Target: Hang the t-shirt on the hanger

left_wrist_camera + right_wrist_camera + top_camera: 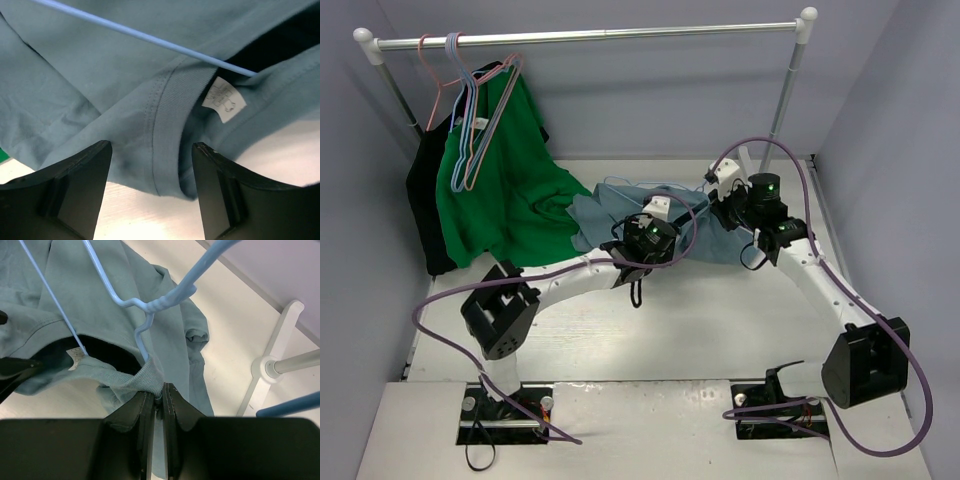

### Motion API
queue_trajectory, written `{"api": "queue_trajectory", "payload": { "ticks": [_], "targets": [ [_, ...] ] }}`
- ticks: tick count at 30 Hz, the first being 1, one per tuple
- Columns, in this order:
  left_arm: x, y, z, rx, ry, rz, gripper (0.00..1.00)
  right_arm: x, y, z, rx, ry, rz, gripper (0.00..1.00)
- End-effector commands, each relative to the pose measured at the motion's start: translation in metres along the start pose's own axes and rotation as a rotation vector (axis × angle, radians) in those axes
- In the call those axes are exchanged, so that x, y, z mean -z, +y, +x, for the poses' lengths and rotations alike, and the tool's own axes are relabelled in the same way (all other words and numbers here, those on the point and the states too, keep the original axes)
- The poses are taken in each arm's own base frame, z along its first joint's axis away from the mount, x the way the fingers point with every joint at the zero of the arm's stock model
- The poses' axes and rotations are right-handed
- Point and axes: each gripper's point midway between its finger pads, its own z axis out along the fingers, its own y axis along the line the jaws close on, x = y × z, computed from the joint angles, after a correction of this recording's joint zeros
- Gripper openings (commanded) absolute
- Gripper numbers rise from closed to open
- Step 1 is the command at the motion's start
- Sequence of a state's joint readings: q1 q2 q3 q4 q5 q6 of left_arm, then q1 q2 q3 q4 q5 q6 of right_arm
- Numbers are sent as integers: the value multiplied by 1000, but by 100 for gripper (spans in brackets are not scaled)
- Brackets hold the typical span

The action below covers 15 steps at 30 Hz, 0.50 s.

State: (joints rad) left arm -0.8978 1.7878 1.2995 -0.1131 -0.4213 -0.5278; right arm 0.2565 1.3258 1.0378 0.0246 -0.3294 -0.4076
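Overhead, the table is bare along its near side. A green shirt crowds the back-left corner under the rail. Mid-table toward the back lies the t-shirt, both arms over it.

Only the right wrist view shows the hanger neck above the collar, with the right gripper pinched on the collar rib.

Left wrist view: left gripper spread, straddling the collar. One hanger wire runs into the neck opening beside the label.

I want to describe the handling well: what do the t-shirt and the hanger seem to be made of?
The t-shirt looks like soft matte knit cotton: ribbed collar, stitched seams, limp folds. The hanger seems to be thin wire with a smooth light-blue coating, twisted at its neck.
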Motion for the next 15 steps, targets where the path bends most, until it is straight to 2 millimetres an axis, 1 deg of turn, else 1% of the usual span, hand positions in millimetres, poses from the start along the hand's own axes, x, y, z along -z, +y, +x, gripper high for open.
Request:
{"api": "queue_trajectory", "payload": {
  "ticks": [1,4,5,6,7,8,9,10,11,12,13,15],
  "targets": [
    [0,0,-27,30,-98,-29,64,17,-10,-42,23,-125,45,0],
    [-3,14,-16,9,-75,-67,56,18,-13,-42,35,-117,57,0],
    [-4,19,-13,18,-62,-77,49,19,-14,-43,37,-119,62,0],
    [-5,24,-12,26,-53,-86,44,19,-14,-44,39,-123,63,0],
    [-6,35,-12,38,-44,-104,40,19,-15,-43,40,-120,67,0],
    [-7,39,-11,41,-38,-107,32,19,-16,-43,44,-121,69,0],
    [-8,45,-13,43,-38,-118,28,20,-17,-43,49,-119,74,0],
    [-8,56,-16,52,-34,-138,24,20,-18,-42,51,-113,81,0],
    [-7,62,-20,58,-36,-147,18,20,-18,-42,54,-110,84,0],
    [-7,66,-22,65,-31,-146,16,21,-19,-41,56,-106,87,0],
    [-6,77,-28,77,-33,-155,15,22,-21,-41,64,-100,96,0],
    [-3,83,-38,93,-31,-133,14,24,-23,-40,73,-91,106,0]
  ]
}}
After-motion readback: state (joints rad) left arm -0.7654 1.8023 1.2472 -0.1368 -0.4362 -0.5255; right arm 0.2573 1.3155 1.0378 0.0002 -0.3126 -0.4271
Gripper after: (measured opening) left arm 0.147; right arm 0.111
